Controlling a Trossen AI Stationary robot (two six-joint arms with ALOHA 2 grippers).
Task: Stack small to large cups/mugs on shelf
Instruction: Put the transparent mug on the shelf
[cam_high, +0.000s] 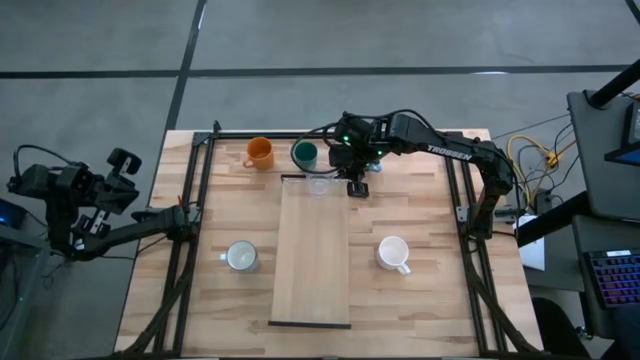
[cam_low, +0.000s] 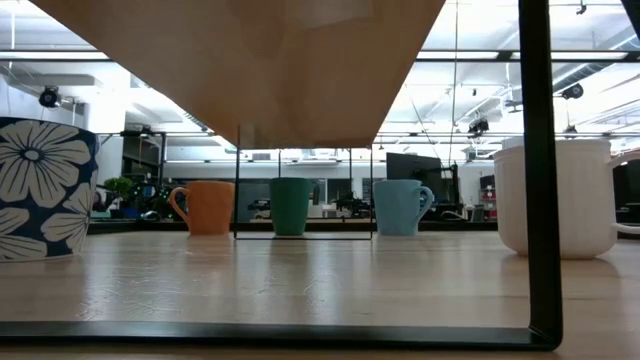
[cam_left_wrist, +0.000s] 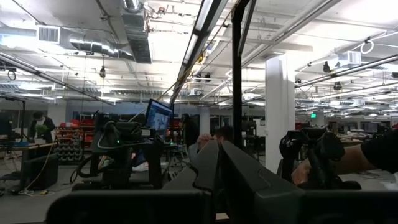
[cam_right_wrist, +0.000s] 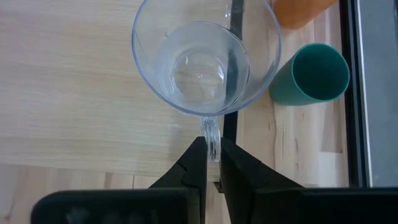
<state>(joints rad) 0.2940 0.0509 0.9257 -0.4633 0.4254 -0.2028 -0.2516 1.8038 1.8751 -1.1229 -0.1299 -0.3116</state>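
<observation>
Pinching the thin handle of the clear glass (cam_right_wrist: 205, 65) between my right gripper's (cam_right_wrist: 211, 155) two dark fingers, I held it at the far end of the shelf (cam_high: 313, 260), where the glass sat upright over the dark strip that caps the pale board. My right arm reached in from the right side of the table, its wrist bent down over that far end. The dark green cup (cam_right_wrist: 311, 74) stood on the planked tabletop just beside the glass, off the board, and the orange mug (cam_high: 259, 153) stood a little further along the same far row, its handle pointing away from the green one. From table height I could also make out a light blue mug (cam_low: 400, 207) in that far row, past the green cup; from above my own arm covered it. Nearer the front, one dark blue mug with pale flowers (cam_high: 241, 257) sat on the tabletop to the left of the shelf and the white mug (cam_high: 394, 254) to its right, both apart from the board. My left gripper (cam_left_wrist: 214, 165) was pulled well back off the left edge of the table, raised and facing out into the room, its fingers pressed together on nothing
</observation>
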